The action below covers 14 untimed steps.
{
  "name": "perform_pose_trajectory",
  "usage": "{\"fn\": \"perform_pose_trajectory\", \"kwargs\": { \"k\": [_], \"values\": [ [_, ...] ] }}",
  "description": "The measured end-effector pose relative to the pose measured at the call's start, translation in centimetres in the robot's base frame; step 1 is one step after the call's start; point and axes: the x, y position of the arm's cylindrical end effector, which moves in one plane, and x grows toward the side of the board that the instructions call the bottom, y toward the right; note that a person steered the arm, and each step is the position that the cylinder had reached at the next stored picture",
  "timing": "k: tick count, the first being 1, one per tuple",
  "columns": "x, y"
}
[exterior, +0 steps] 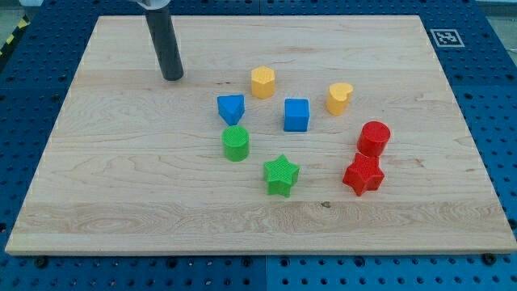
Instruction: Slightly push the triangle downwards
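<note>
Camera view shows my tip (172, 78), a bare rod with no fingers to open or close, well up-left of the blue triangle (231, 107) just above the green cylinder (236, 143), so I judge the push not yet begun.

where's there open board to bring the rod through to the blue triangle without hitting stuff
Bare board lies between my tip and the blue triangle, and along the view's left, bottom and right edges. It is crowded right of the triangle: yellow hexagon above, green cylinder just below, blue cube beside.
</note>
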Motion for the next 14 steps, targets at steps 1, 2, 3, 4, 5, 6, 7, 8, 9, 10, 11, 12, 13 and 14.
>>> {"fn": "perform_pose_trajectory", "kwargs": {
  "k": [1,2,3,4,5,6,7,8,9,10,11,12,13,14],
  "values": [
    [0.0,0.0],
    [0.0,0.0],
    [0.0,0.0],
    [0.0,0.4],
    [0.0,0.5],
    [0.0,0.5],
    [1.6,2.8],
    [4.4,5.3],
    [6.0,7.0],
    [6.1,7.0],
    [5.8,7.0],
    [4.7,7.0],
    [4.6,7.1],
    [4.5,7.1]
  ]
}}
